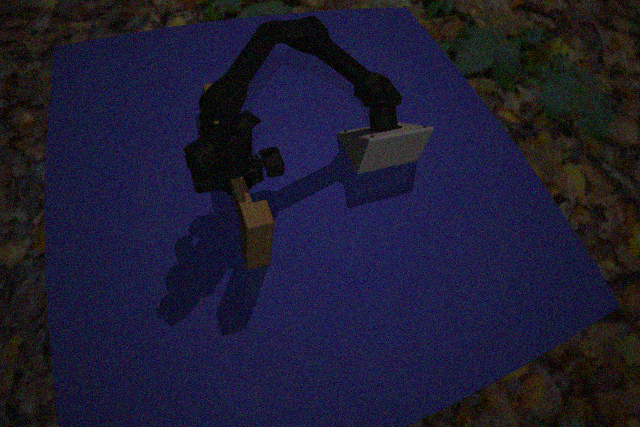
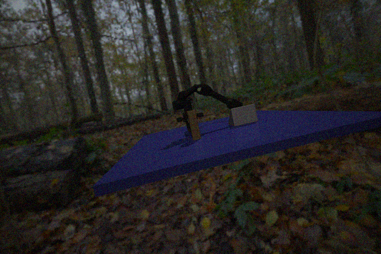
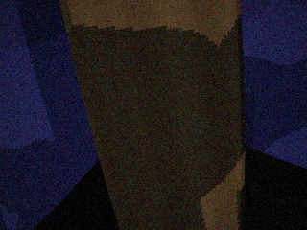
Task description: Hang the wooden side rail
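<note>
The wooden headboard post (image 1: 259, 238) (image 2: 194, 125) stands upright on the blue table. The wooden side rail (image 1: 239, 188) (image 3: 158, 96) runs back from the post under the arm. In the top view its near end is close against the upper part of the post, and a small bit of wood shows behind the arm. The gripper (image 1: 247, 169) (image 3: 175, 203) is shut on the rail, with a dark finger on each side of it in the wrist view. The hooks, pins and slot are hidden. I cannot tell whether the hooks sit on the pins or whether the far end touches the table.
The blue table (image 1: 413, 282) (image 2: 277, 128) carries everything. A pale wedge-shaped block (image 1: 395, 149) (image 2: 243, 115) is at the arm's base, right of the post. The black arm (image 1: 294, 32) (image 2: 203, 89) arches between the block and the rail. Dark shadows fall beside the post.
</note>
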`<action>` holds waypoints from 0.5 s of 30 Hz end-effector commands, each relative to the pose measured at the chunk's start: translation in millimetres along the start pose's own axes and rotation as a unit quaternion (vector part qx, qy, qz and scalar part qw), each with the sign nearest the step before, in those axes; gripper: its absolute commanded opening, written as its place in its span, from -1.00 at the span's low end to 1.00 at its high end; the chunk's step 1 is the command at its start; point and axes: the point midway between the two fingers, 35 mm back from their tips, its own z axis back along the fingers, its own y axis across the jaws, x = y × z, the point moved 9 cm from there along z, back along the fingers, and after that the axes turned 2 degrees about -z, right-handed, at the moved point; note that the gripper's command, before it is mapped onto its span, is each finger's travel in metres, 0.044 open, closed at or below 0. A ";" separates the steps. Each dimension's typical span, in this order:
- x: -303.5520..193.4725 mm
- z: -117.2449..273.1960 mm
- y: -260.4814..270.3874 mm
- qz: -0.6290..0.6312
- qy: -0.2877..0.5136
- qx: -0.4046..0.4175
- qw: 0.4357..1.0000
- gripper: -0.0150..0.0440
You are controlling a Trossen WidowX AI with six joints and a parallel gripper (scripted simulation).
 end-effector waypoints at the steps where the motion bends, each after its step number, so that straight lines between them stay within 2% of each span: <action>1: -3.2 3.4 -0.5 0.001 0.002 0.004 1.000 -0.49; 15: -4.7 4.4 -1.3 0.001 0.002 0.004 1.000 -0.49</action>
